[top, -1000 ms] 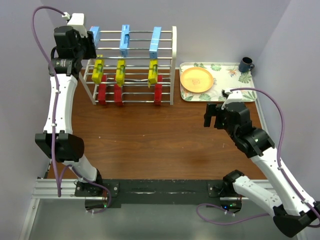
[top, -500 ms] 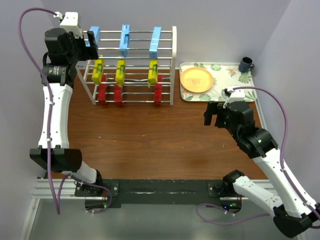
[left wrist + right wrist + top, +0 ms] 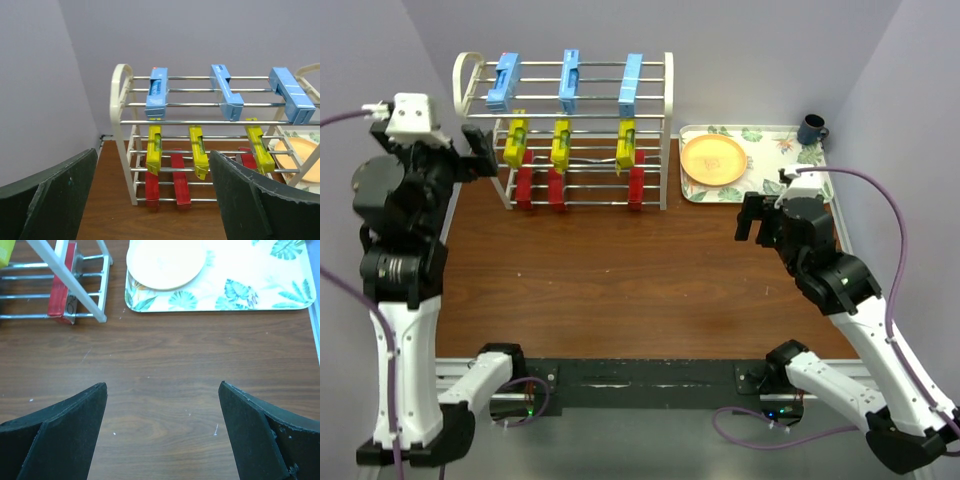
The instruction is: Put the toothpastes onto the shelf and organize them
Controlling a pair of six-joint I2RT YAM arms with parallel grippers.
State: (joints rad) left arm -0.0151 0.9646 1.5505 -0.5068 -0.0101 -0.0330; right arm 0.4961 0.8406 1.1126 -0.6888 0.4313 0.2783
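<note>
The shelf (image 3: 668,130) stands at the back left of the table. Nine toothpastes lie across its bars. Three light blue ones (image 3: 570,82) are on the top tier, three yellow ones (image 3: 561,143) on the middle tier and three red ones (image 3: 557,187) at the bottom. My left gripper (image 3: 470,152) hangs open and empty just left of the shelf. From it I see the shelf (image 3: 118,100) with its blue (image 3: 156,92), yellow (image 3: 198,151) and red (image 3: 180,180) cartons. My right gripper (image 3: 755,218) is open and empty over bare wood (image 3: 162,385).
A floral tray (image 3: 770,150) at the back right holds an orange plate (image 3: 714,160) and a dark blue mug (image 3: 811,129). The right wrist view shows that tray (image 3: 240,285) and plate (image 3: 166,257) just ahead. Purple walls close in on three sides.
My left gripper opened, let go of the top-left blue carton and drew back to the left and nearer. The carton stays on the top tier. The right arm barely shifted.
</note>
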